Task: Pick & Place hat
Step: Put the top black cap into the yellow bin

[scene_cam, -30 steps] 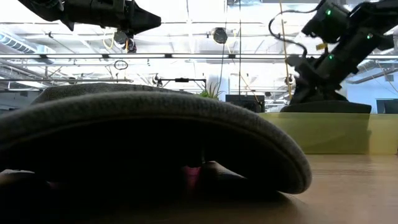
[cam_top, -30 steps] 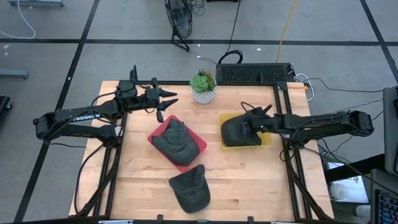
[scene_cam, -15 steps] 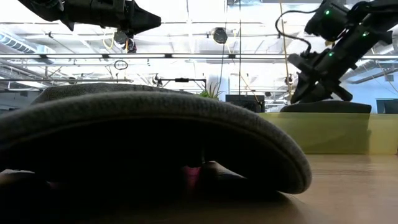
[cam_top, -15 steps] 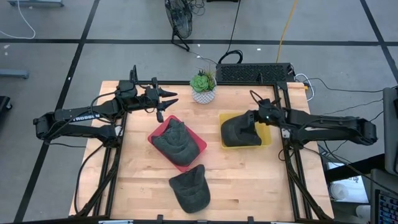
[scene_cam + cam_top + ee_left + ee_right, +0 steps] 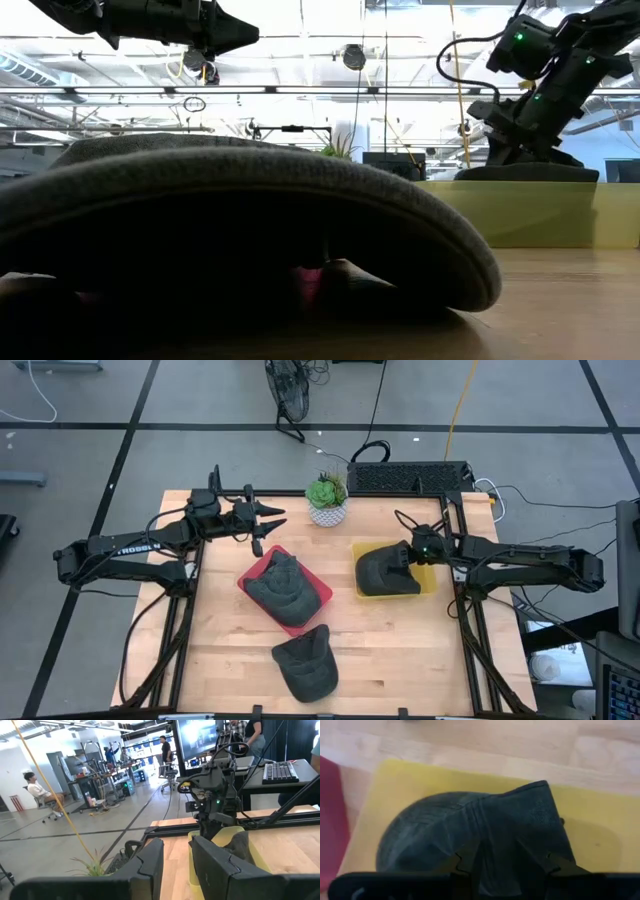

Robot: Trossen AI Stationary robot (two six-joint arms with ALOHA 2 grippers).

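At right gripper [image 5: 512, 862] fingers, hat [image 5: 475, 827]

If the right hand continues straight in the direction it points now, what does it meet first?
Most likely the dark hat lying in the yellow tray. The right hand points down at it from above; the exact gap, if any, is unclear.

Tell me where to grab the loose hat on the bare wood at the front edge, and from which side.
Take the hat by its brim, the narrower end pointing toward the red tray. It lies flat and dome-up with open table around it, so a straight-down approach with jaws across the brim edge looks best. The left gripper hovers free near the plant; the right gripper sits over the yellow tray.
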